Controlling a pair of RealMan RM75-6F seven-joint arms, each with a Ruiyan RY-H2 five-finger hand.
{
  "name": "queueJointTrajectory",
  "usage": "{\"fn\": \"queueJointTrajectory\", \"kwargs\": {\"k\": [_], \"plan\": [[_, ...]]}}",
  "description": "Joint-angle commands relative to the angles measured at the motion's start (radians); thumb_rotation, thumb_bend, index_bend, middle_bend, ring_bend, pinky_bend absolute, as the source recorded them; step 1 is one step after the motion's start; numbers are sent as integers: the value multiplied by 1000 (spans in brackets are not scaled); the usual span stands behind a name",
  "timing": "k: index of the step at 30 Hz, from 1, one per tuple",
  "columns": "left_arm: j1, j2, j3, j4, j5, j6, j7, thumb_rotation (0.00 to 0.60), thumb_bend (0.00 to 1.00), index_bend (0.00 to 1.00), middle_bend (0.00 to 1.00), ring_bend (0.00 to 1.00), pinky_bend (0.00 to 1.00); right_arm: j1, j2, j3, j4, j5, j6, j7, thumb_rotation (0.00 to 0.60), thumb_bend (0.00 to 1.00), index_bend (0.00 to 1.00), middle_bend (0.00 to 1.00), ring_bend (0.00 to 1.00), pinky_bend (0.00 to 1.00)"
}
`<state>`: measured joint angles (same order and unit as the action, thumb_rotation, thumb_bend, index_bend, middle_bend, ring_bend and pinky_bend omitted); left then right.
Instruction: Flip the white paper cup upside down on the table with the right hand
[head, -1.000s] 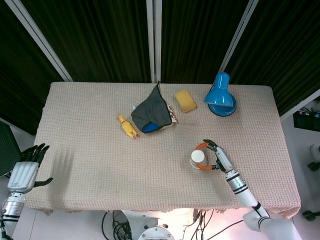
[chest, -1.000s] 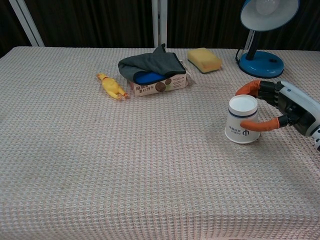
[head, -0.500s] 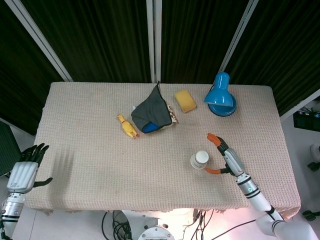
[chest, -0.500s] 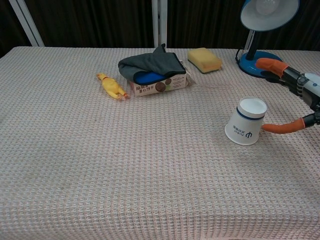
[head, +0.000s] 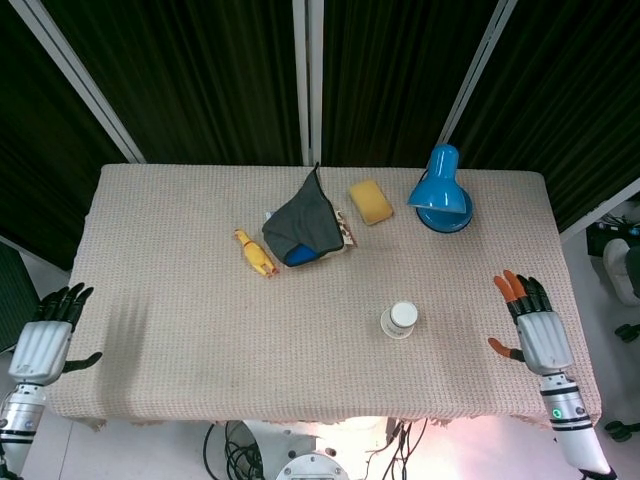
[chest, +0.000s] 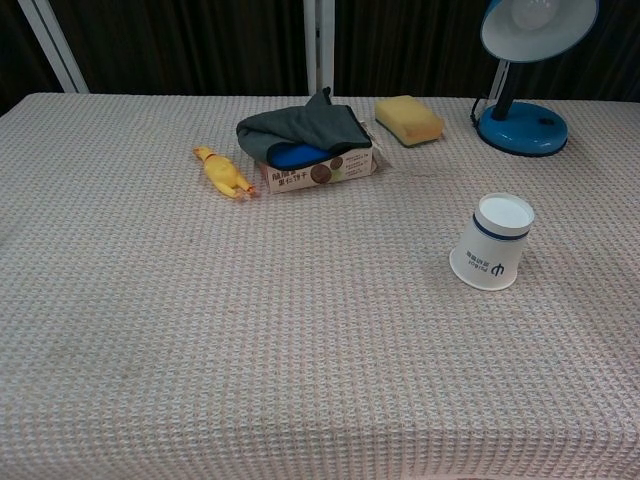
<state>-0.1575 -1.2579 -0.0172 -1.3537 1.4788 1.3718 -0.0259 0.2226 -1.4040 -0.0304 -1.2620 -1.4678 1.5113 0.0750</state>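
1. Found the right hand (head: 528, 325) open over the right edge of the table (head: 180, 300), fingers spread and holding nothing; seen in the head view only.
2. Placed the white paper cup (chest: 492, 242) to the left of that hand, well apart from it, on the right half of the table towards the front.
3. Read its long axis as roughly upright: wide mouth down on the cloth, narrow closed base up, perhaps leaning slightly. Judged the flip as done, with no further grasp called for.
4. Noted the left hand (head: 45, 335) off the table's left edge, likewise open and holding nothing, and much farther from the cup than the right.
5. Could not see inside the cup, mouth down as it stood.
6. Saw, farther back, a small box (chest: 320, 172) under a grey cloth (chest: 300, 130), contents hidden; a yellow toy (head: 255, 252), a sponge (head: 370, 200) and a blue lamp (head: 440, 190) alongside.
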Motion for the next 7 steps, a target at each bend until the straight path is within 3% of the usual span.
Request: {"fn": "queueJointTrajectory", "kwargs": {"k": [1, 7], "plan": [[0, -7, 1, 9, 5, 4, -2, 600, 81, 39, 7, 0, 95, -72, 90, 37, -115, 78, 10, -103, 600, 0, 0, 0, 0, 0], [2, -18, -1, 31, 14, 20, -9, 600, 81, 39, 7, 0, 93, -71, 87, 59, -130, 92, -18, -146, 600, 0, 0, 0, 0, 0]]}}
